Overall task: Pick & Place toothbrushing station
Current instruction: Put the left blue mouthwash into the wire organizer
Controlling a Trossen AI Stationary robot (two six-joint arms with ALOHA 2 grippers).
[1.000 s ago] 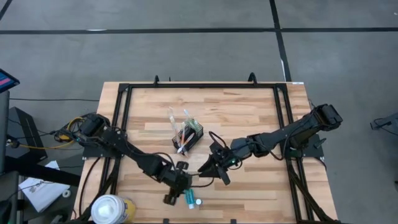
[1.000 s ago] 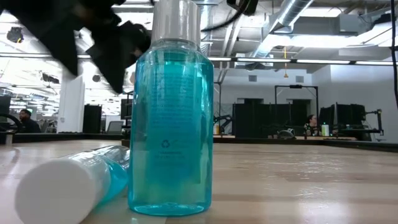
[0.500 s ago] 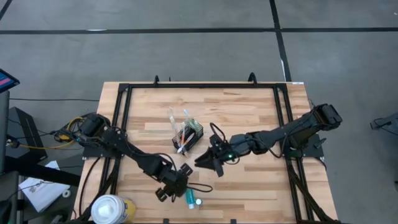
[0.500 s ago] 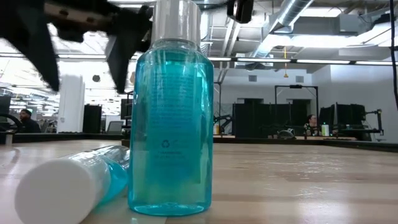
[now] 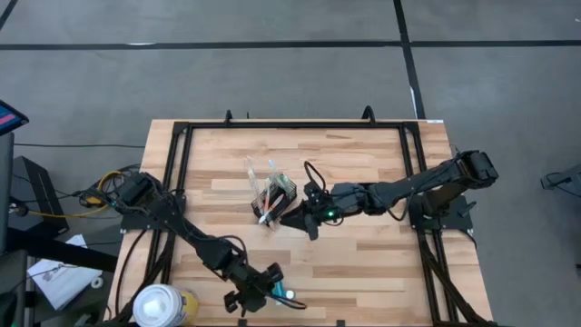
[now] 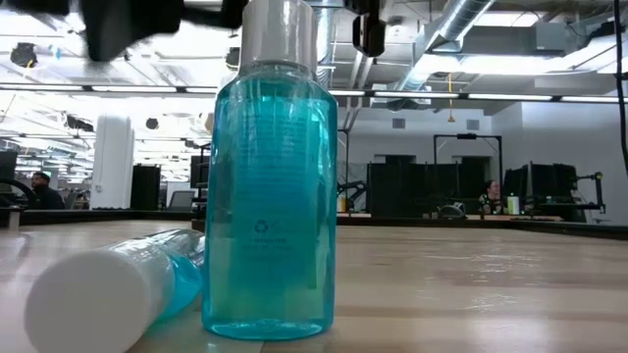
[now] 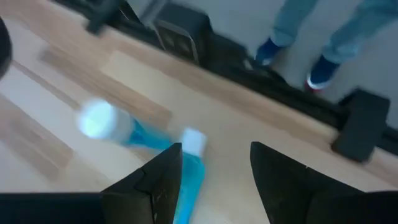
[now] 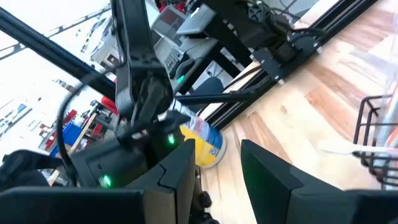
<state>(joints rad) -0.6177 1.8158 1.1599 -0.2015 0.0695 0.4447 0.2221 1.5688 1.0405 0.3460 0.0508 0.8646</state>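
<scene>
Mid-table, the black wire-mesh holder (image 5: pixel 275 200) with toothbrushes (image 5: pixel 259 178) sits just beside the empty, parted right gripper (image 5: pixel 295 218), so I'd straddle one wall squarely, while the left gripper (image 5: pixel 257 295), also parted, waits near the front edge.

Mesh holder (image 8: pixel 380 134) cut off by edge; left wrist view blurred.

Mesh holder (image 5: pixel 280 197) sits near table (image 5: pixel 363 163) centre, toothbrushes (image 5: pixel 269 207) in and across it, two of them leaning out behind-left. Right gripper (image 5: pixel 295 216) just beside holder's right side, fingers apart. Left gripper (image 5: pixel 257 297) at front edge, fingers apart, over two bottles: one upright (image 6: pixel 273 186), one lying (image 6: pixel 108 289) just left of it. Round container (image 5: pixel 160 306) at front-left corner.
</scene>
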